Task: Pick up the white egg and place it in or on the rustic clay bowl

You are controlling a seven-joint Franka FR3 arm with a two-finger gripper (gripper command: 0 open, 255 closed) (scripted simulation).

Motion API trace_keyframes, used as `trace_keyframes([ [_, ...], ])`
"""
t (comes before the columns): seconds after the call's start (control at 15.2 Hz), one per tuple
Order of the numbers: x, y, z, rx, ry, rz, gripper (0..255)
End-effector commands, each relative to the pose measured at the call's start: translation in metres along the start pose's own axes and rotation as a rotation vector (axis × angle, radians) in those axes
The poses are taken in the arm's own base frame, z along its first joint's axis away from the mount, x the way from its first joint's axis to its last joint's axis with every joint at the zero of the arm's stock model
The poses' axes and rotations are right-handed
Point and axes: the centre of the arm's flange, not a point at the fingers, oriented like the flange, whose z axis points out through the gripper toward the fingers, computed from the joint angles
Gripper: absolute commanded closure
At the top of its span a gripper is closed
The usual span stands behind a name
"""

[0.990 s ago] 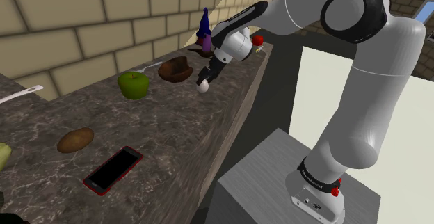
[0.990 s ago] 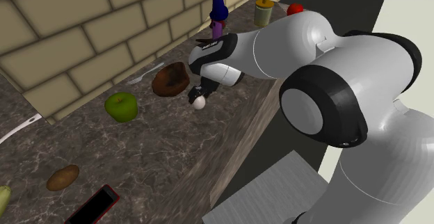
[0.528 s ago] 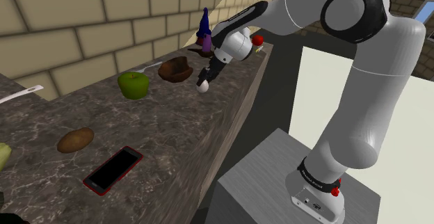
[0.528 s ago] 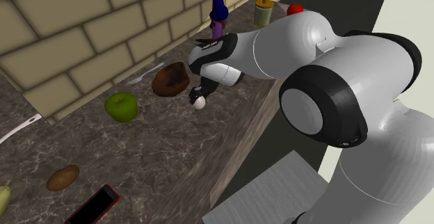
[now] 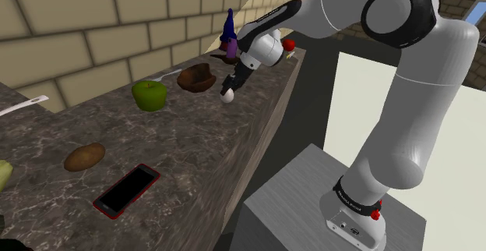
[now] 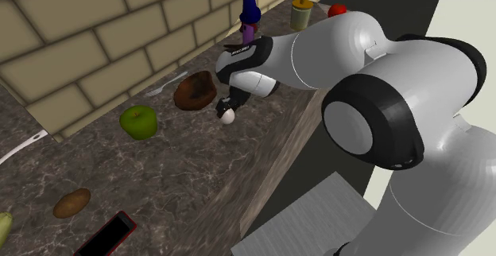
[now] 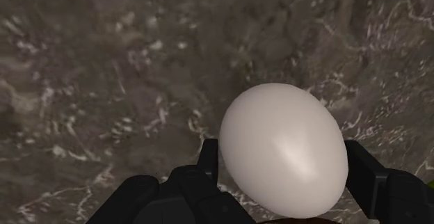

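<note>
Half the job looks done: my fingers (image 7: 367, 177) clasp the egg (image 7: 284, 149) from both sides, holding it, it seems, a little above the bench (image 5: 187, 144). Just beyond sits the brown bowl (image 5: 196, 78), no egg in it. Left, I judge: carry the egg over the bowl and release.

I hold the white egg (image 6: 228, 117) in the gripper (image 6: 229, 108) over the dark counter (image 6: 183, 167), just beside the brown bowl (image 6: 195, 91).

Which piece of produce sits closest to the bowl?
The green apple, just beside the brown bowl; the potato lies far off by the phone.
</note>
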Motion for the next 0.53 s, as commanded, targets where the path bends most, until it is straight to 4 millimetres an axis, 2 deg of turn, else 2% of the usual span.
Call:
trace_keyframes([
  [0.0, 0.003, -0.003, -0.008, 0.0, 0.0, 0.0, 255],
  [0.46, 0.014, -0.015, -0.041, 0.0, 0.0, 0.0, 255],
])
